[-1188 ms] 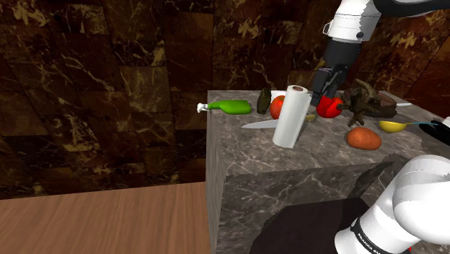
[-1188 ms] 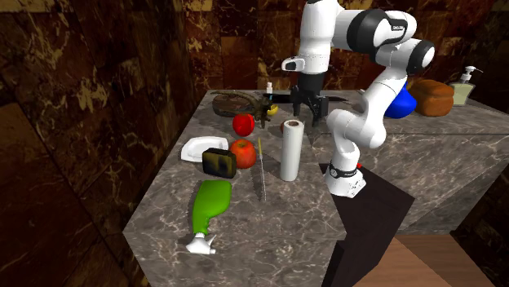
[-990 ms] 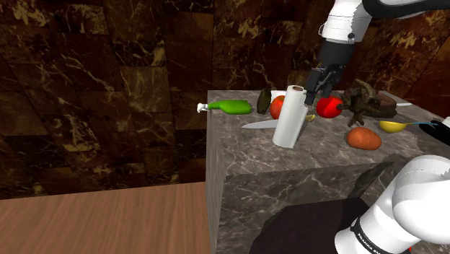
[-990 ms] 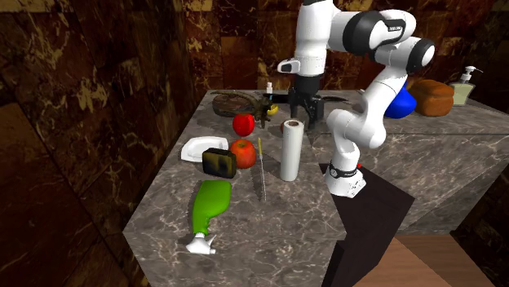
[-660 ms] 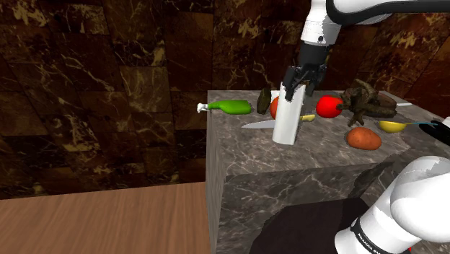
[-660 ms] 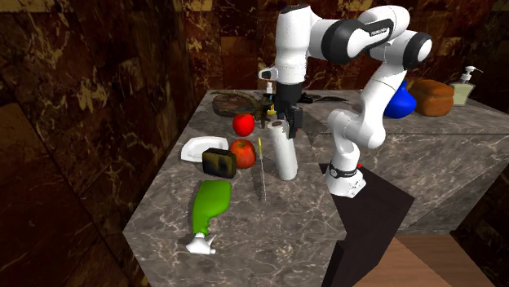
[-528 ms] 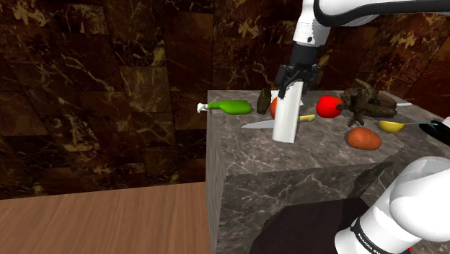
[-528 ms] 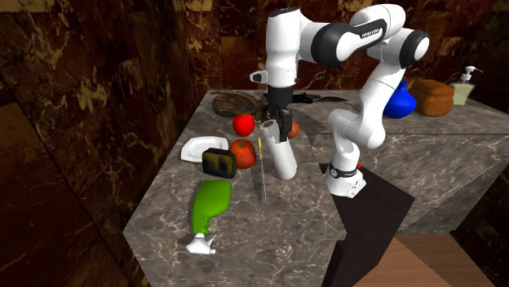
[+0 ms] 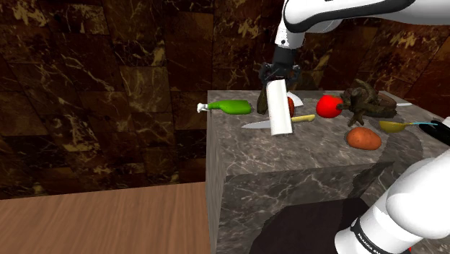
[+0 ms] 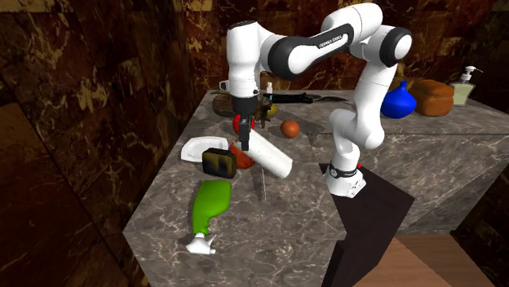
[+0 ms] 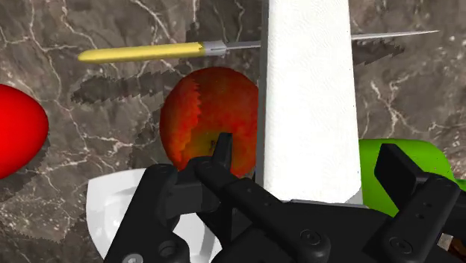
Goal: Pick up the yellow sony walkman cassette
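Second exterior view: the walkman [image 10: 219,162] sits on the counter [image 10: 277,224] beside the plate [image 10: 196,149], between 7 and 8 o'clock from the end effector [image 10: 242,140], long side running roughly 9 to 3. The end effector is released, fingers astride the roll [image 10: 267,155] without clasping it. Half a second ago the roll leaned slightly; now it slants steeply, and the arm is nearer the walkman.
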